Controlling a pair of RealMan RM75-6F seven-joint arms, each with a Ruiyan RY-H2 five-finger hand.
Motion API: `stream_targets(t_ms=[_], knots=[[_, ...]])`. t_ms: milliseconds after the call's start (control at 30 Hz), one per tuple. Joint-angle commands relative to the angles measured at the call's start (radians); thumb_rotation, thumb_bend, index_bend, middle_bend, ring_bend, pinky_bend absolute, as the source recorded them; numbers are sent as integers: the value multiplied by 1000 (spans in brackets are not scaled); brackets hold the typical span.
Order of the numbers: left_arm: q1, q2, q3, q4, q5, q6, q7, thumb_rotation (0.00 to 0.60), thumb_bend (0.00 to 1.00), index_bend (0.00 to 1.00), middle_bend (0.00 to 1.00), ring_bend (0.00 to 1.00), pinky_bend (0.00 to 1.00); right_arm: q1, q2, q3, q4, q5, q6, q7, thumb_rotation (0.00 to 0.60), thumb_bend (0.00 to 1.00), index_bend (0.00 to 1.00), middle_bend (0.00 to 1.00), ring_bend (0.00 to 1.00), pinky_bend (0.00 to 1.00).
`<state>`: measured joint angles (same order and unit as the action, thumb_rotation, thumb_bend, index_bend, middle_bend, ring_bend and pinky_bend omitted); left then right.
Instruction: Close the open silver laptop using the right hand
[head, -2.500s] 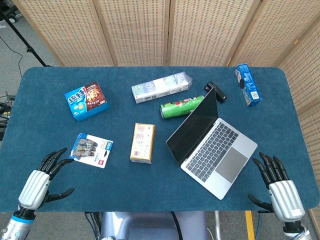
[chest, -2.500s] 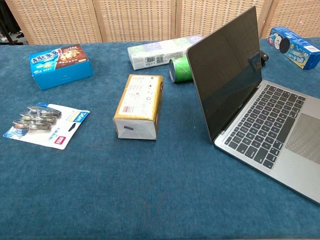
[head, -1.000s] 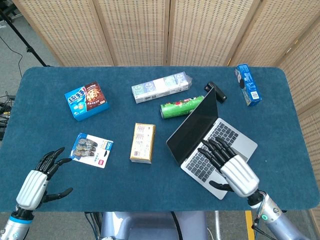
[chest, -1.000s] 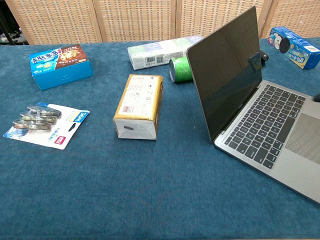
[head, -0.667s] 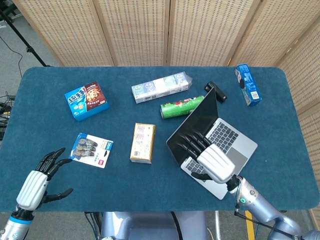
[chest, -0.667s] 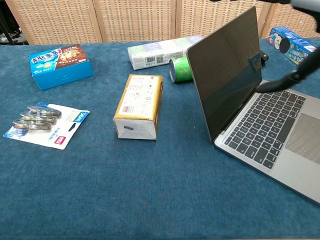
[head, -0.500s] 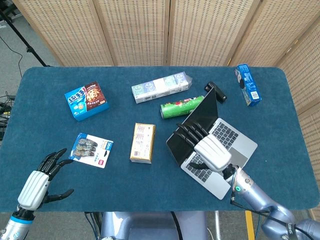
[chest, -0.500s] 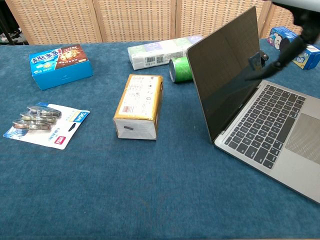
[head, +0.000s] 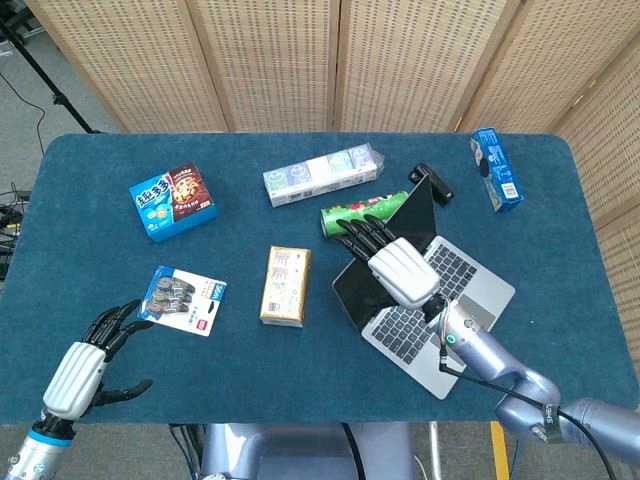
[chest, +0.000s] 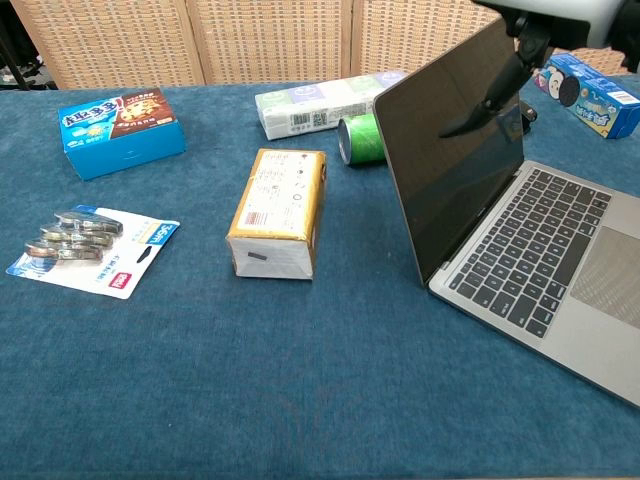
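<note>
The silver laptop (head: 467, 282) lies open at the right of the blue table, its dark screen (chest: 450, 150) upright and tilted back. My right hand (head: 397, 268) hovers over the lid's top edge with its fingers spread, pointing at the green can. The chest view shows this hand (chest: 545, 18) at the top edge, above the lid, one dark finger hanging in front of the screen. Whether it touches the lid I cannot tell. My left hand (head: 82, 368) rests open near the table's front left corner, holding nothing.
A green can (head: 352, 217) lies just behind the lid. A yellow box (head: 285, 285) sits left of the laptop, a tissue pack (head: 322, 175) behind it. A blue cookie box (head: 172, 203), a blister pack (head: 185, 298), a black item (head: 434, 184) and a blue pack (head: 496, 168) lie around.
My right hand has come in from the front right edge, crossed the keyboard and moved over the screen to the lid's top edge. The lid's angle looks unchanged. The left hand barely moved.
</note>
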<state>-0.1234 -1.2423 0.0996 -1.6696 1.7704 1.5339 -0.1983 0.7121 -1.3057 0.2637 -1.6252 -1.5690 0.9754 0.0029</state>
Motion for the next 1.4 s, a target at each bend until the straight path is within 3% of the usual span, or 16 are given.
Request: stream_targets(t_ms=[33, 200, 633, 1067, 1400], knots=[[0, 1, 2, 0, 3, 2, -3, 600, 128, 246, 89, 131, 99, 8, -8, -10, -1, 4, 2, 0, 600, 133, 79, 10, 0, 0], [0, 4, 7, -4, 12, 3, -5, 600, 128, 246, 90, 132, 99, 19, -19, -23, 11, -2, 16, 0, 600, 133, 150, 63, 24, 0], [-4, 2, 14, -3, 17, -5, -1, 600, 128, 246, 90, 133, 100, 90, -67, -37, 63, 18, -25, 5, 600, 134, 143, 58, 27, 0], [-8, 2, 25, -5, 31, -10, -3, 600, 127, 246, 89, 139, 99, 110, -103, -64, 117, 22, -9, 15, 600, 134, 255, 203, 212, 3], [-10, 3, 31, -7, 37, -13, -4, 600, 128, 246, 90, 141, 99, 113, -93, -72, 119, 26, 8, 20, 600, 133, 330, 284, 300, 70]])
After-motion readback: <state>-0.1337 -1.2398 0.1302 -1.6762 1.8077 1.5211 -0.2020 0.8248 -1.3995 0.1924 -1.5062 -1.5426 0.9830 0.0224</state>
